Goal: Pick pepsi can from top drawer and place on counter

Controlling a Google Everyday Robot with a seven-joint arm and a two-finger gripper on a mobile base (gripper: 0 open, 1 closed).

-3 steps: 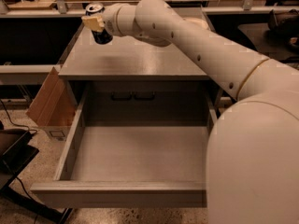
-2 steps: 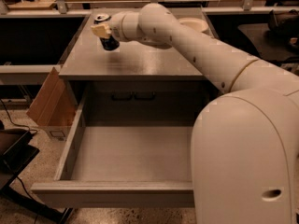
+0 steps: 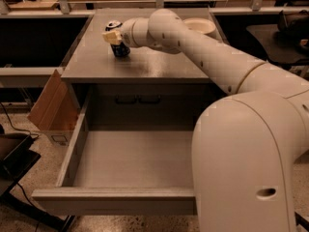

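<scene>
The pepsi can (image 3: 119, 48), dark blue with a silver lid, stands upright on the grey counter (image 3: 159, 64) in its left half. My gripper (image 3: 114, 36) is at the can's top with its pale fingers opening around the upper part; the can's base looks to be touching the counter. My white arm reaches in from the lower right across the counter. The top drawer (image 3: 116, 199) is pulled wide open below, and its flat grey floor (image 3: 135, 158) holds nothing that I can see.
A shallow white bowl (image 3: 199, 26) sits at the counter's back right, partly behind my arm. A dark panel with two black handles (image 3: 137, 99) is behind the drawer. A cardboard box (image 3: 50, 108) leans left of the cabinet. My robot body (image 3: 251, 163) blocks the lower right.
My gripper has carried the can to the right and down from above the counter's back left; the can now stands low on the counter surface.
</scene>
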